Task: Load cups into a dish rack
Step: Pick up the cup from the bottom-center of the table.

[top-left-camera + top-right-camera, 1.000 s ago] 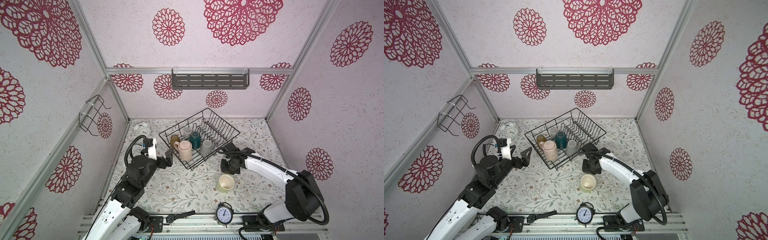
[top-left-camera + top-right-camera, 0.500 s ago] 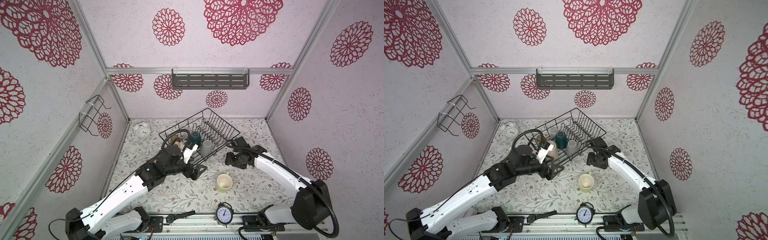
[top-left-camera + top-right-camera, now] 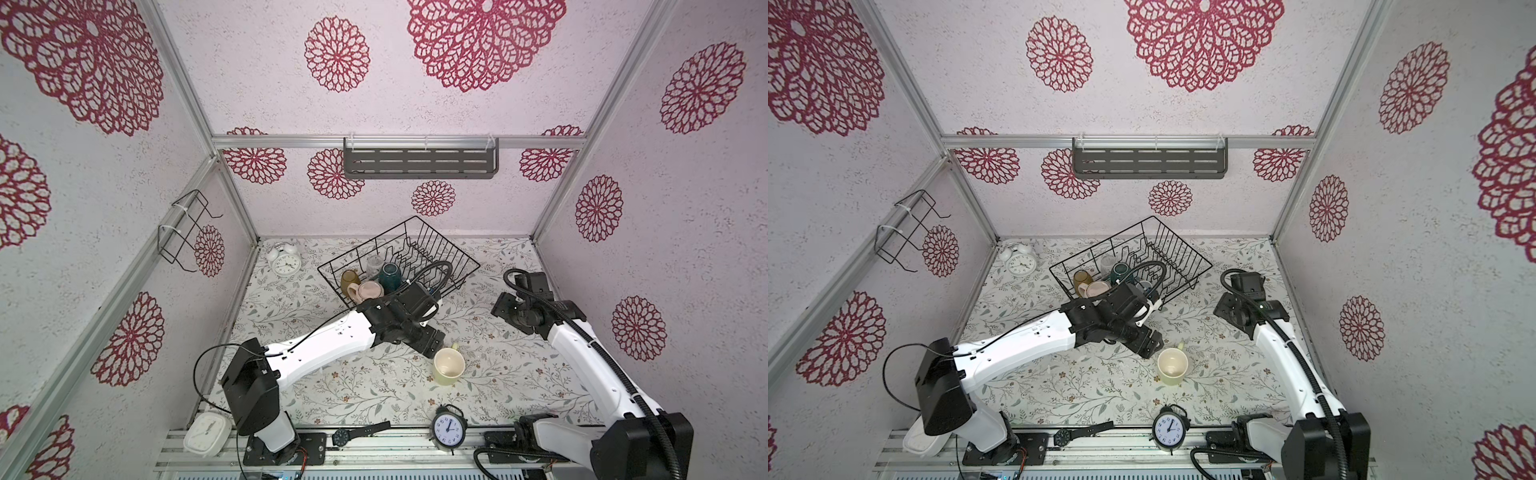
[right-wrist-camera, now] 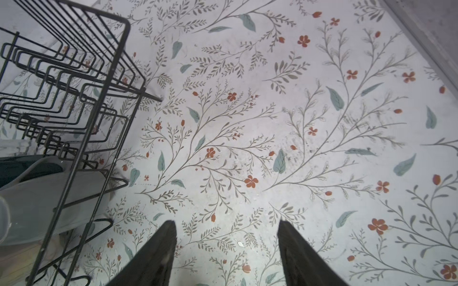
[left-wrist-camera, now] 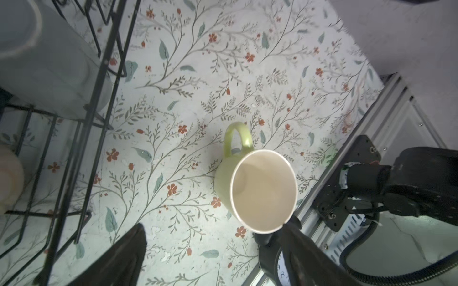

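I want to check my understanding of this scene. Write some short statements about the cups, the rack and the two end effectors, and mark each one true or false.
1. The yellow-green mug stands upright on the table, outside the dish rack. True.
2. The left end effector is shut on the yellow-green mug. False: it is open, close to the mug, and does not clasp it.
3. The pink mug and the teal mug are in the dish rack. True.
4. The right end effector holds a cup. False: it is open and empty, over the table beside the rack.
5. The black alarm clock is in the rack. False: it stands at the table's front edge.
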